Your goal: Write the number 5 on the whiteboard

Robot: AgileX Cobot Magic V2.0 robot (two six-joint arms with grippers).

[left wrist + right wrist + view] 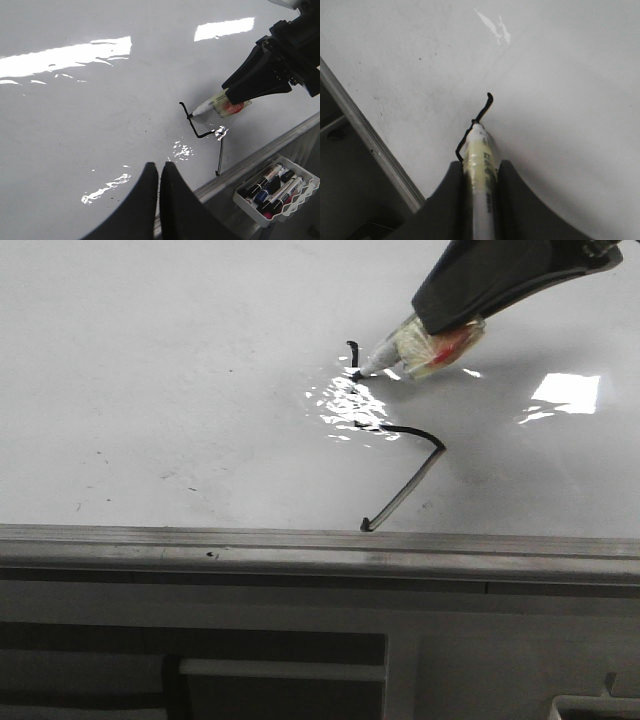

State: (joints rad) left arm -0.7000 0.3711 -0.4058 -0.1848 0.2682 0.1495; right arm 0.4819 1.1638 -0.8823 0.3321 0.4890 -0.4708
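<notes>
Edge rail: a grey metal rail (pixel 300 545) runs along the near side of the whiteboard (pixel 180 390), closest to the front camera.
Left tool: its two dark fingers are pressed together with nothing between them (pixel 159 172), hovering above the board, well apart from the writing.
Right tool: clamped on a marker (pixel 481 165); its tip touches the board on the drawn line.
Marker: pale barrel wrapped in clear tape, with a red patch showing in the front view (pixel 425 348); print on the barrel is too blurred to read.
Number 5: a thin black figure (pixel 400 455) sits just beside the rail, its slanted tail ending close to it; a short hook lies just past the marker tip.
Hard to make out: glare patches (pixel 345 400) cover the middle of the stroke, so the line's joining there cannot be seen.
Tray: a white tray (pixel 250 205) of markers below the rail; their labels are unreadable.
Cut off: both arms leave the frame.
</notes>
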